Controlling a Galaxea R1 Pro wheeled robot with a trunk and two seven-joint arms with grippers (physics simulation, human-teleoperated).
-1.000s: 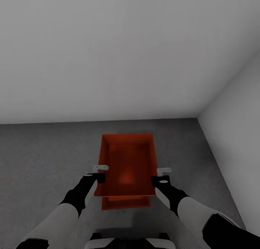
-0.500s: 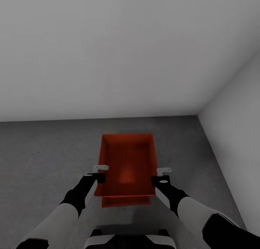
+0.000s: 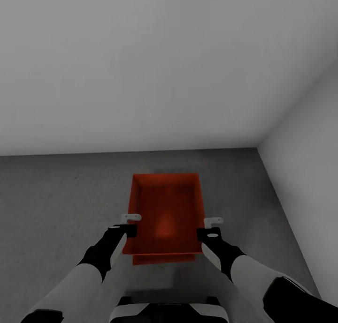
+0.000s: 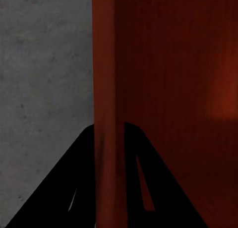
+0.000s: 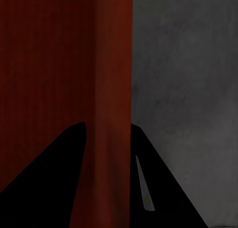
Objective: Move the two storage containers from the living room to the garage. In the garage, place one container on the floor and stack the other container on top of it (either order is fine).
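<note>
In the head view an orange-red storage container (image 3: 165, 210) hangs level above the dark grey garage floor (image 3: 56, 196), held by both long walls. My left gripper (image 3: 127, 225) is shut on its left wall and my right gripper (image 3: 209, 227) on its right wall. A second storage container (image 3: 162, 259) lies under it, showing as a narrow red strip at the near edge. The left wrist view has the red wall (image 4: 106, 64) running between the black fingers (image 4: 82, 178). The right wrist view shows the same for the other wall (image 5: 114, 64).
A plain pale grey back wall (image 3: 141, 70) rises just beyond the containers, and a side wall (image 3: 305, 140) meets it at a corner on the right. Open concrete stretches to the left of the containers.
The red strip of the lower container showing under the held one has grown narrower. My arms and the held container keep the same place in the head view.
</note>
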